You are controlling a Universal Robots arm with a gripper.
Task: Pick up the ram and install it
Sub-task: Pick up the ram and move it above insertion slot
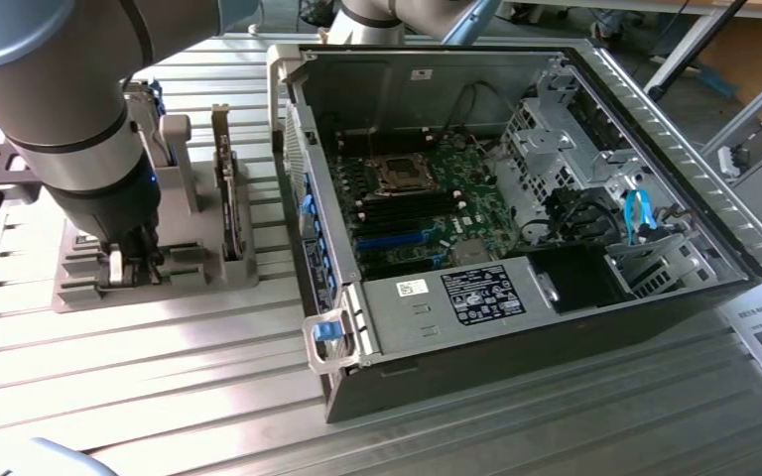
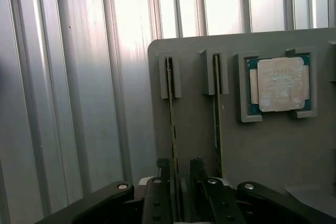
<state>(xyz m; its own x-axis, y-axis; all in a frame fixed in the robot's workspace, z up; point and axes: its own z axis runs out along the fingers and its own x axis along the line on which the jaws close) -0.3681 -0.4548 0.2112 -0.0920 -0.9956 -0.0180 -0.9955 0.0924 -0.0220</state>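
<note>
Hovering low over the gray holder (image 2: 195,129), the pincer (image 2: 180,184) is partly open, with its two dark fingers (image 2: 164,179) straddling the ram (image 2: 172,129). That's the thin green stick standing on edge in one of the holder's slots. In the wrist view the stick runs right down into the gap between the fingers and sits closer to one finger than the other. Neither finger looks like it's clamping the stick, so nothing is held. A second stick (image 2: 217,119) just like it stands in the neighbouring slot, parallel and a bit apart. Beyond that one there's a square CPU chip (image 2: 278,84) lying flat in its own pocket on the same holder. From the exterior view, the arm (image 1: 51,89) comes down on the exterior view's left and the pincer (image 1: 130,266) is tucked into the holder (image 1: 83,293). I can't make out the ram itself from that angle. A dark expansion card (image 1: 229,198) stands upright in the holder, just beside the pincer. The holder sits on the ribbed aluminium desk (image 1: 156,377). The open PC case (image 1: 514,337) lies on its side on the exterior view's right, with the green motherboard (image 1: 415,203) facing up inside.
</note>
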